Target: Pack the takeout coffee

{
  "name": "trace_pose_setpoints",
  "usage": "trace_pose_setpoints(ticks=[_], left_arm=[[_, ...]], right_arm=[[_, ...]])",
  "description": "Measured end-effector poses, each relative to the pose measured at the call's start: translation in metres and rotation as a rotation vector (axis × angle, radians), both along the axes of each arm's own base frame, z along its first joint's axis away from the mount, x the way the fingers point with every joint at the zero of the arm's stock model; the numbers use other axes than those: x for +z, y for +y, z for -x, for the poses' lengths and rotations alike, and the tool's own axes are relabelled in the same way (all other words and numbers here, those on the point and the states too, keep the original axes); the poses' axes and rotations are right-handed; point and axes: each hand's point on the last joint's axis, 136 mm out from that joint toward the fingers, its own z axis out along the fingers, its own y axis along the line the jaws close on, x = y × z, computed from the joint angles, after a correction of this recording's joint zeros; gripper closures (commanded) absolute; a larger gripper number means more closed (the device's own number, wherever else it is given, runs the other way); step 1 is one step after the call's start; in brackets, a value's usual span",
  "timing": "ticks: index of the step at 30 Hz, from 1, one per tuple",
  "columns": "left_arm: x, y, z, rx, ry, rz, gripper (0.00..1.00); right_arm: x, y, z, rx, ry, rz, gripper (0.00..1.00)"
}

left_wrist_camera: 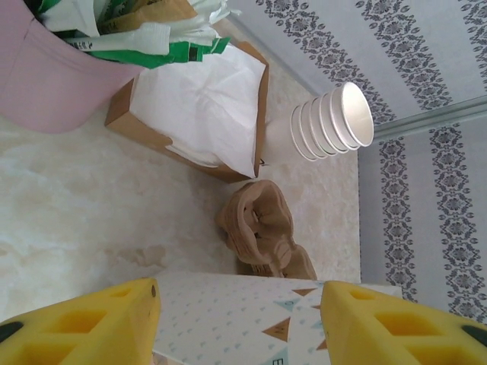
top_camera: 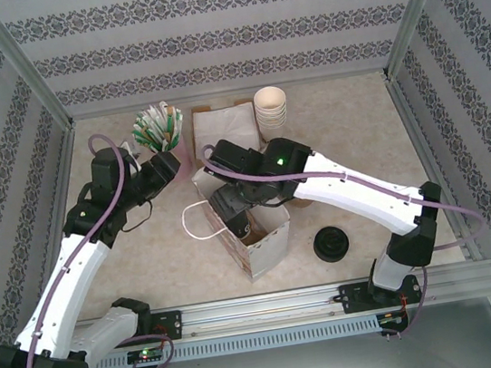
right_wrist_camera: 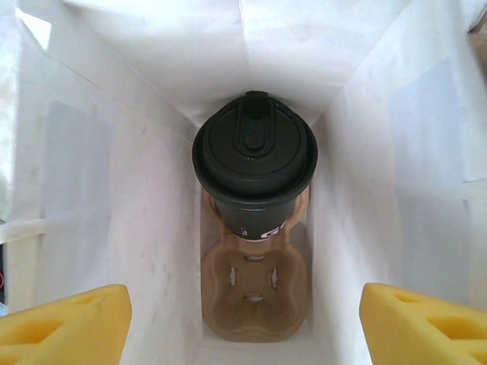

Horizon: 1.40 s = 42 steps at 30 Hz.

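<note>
Down inside the white paper bag [right_wrist_camera: 114,190], the right pincer [right_wrist_camera: 243,319] hangs with its yellow fingers [right_wrist_camera: 65,323] spread wide, holding nothing. Below and just ahead of it, the takeout coffee [right_wrist_camera: 253,156] stands upright in the far pocket of a brown cardboard carrier [right_wrist_camera: 253,296] on the bag's floor. The carrier's nearer pocket, straight under the pincer, holds no cup.

I'd judge the cup light but easy to crush. Its paper wall is soft, and the smooth black lid looks pressed on, so it could slip or pop off under a pinch. The safest hold seems to be across the cup's wall just under the lid's rim, squeezed gently. The bag's sides stand close on both flanks of the pincer and leave the fingers little room.

Off to the right pincer's left, outside the bag, the left pincer [left_wrist_camera: 240,319] is also open, its fingers in the air beside the bag's printed wall. Beyond that pincer lie spare carriers [left_wrist_camera: 262,228], a napkin box [left_wrist_camera: 202,106] and a stack of lidless cups [left_wrist_camera: 335,122]. On the table off the right pincer's other flank rests a loose lid [top_camera: 331,244].
</note>
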Motion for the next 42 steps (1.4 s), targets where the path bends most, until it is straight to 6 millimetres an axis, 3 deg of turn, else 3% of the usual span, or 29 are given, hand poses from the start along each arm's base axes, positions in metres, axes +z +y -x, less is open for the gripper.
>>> trace_pose_setpoints(ticks=[11,20,28,32,36,42], left_arm=[[0.000,0.010,-0.009,0.045,-0.058,-0.050,0.42],[0.013,0.011,-0.005,0.042,-0.107,-0.048,0.44],[0.040,0.012,-0.001,0.016,-0.162,-0.073,0.44],[0.052,0.013,0.002,0.011,-0.181,-0.082,0.46],[0.060,0.014,0.006,0.008,-0.178,-0.089,0.47],[0.069,0.016,0.006,0.013,-0.167,-0.098,0.50]], right_arm=[[0.018,0.005,-0.003,0.053,-0.059,-0.047,0.24],[0.055,-0.001,-0.004,0.055,-0.150,-0.142,0.31],[0.078,-0.005,-0.005,0.029,-0.210,-0.192,0.39],[0.106,-0.012,-0.010,-0.004,-0.269,-0.243,0.39],[0.133,-0.025,-0.024,-0.061,-0.316,-0.300,0.40],[0.153,-0.055,-0.072,-0.212,-0.349,-0.333,0.41]])
